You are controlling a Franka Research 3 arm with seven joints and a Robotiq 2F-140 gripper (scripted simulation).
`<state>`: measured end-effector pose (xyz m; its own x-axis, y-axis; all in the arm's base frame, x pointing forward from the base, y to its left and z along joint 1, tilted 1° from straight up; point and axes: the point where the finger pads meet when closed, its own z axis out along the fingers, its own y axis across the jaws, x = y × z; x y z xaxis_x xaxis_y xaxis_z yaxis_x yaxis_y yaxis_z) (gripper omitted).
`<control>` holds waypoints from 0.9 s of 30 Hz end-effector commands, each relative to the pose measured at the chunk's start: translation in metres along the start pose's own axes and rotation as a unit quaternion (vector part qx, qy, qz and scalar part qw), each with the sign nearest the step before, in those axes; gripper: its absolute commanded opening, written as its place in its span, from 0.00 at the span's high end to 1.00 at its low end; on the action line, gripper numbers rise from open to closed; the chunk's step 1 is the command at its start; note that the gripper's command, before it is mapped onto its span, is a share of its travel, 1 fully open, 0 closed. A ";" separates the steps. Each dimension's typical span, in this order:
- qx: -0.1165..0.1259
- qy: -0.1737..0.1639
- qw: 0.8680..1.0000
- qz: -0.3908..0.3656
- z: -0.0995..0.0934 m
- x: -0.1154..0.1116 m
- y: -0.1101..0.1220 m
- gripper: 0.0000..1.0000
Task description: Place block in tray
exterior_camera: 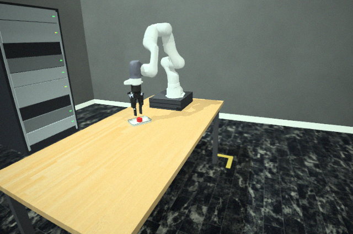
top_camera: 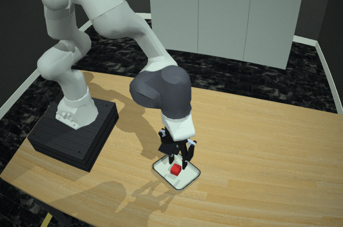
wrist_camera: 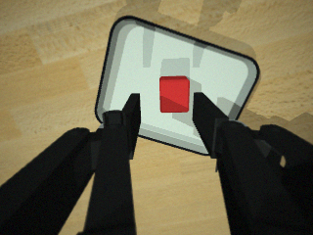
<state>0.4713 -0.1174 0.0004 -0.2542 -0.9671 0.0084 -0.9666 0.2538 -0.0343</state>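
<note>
The red block (top_camera: 176,169) (exterior_camera: 139,119) (wrist_camera: 174,94) lies flat on the floor of the white tray (top_camera: 188,178) (exterior_camera: 131,121) (wrist_camera: 128,59), near its middle. The tray sits on the wooden table (top_camera: 249,149) (exterior_camera: 113,163). My gripper (top_camera: 177,164) (exterior_camera: 138,113) (wrist_camera: 166,107) points straight down a short way above the tray. Its two black fingers stand apart and nothing is between them. In the wrist view the block shows in the gap between the fingertips but lies below them, clear of both.
The arm's black base (top_camera: 72,141) (exterior_camera: 171,102) stands on the table behind and to the left of the tray. A grey cabinet (top_camera: 221,11) (exterior_camera: 37,77) stands on the floor beyond the table.
</note>
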 end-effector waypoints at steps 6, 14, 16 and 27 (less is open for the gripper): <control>-0.010 -0.001 1.000 -0.001 -0.004 0.000 0.007 0.61; -0.010 -0.001 1.000 -0.001 -0.004 0.000 0.007 0.61; -0.010 -0.001 1.000 -0.001 -0.004 0.000 0.007 0.61; -0.010 0.000 1.000 -0.001 -0.005 0.015 0.020 0.61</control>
<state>0.4610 -0.1173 0.0042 -0.2549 -0.9669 0.0088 -0.9669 0.2547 -0.0152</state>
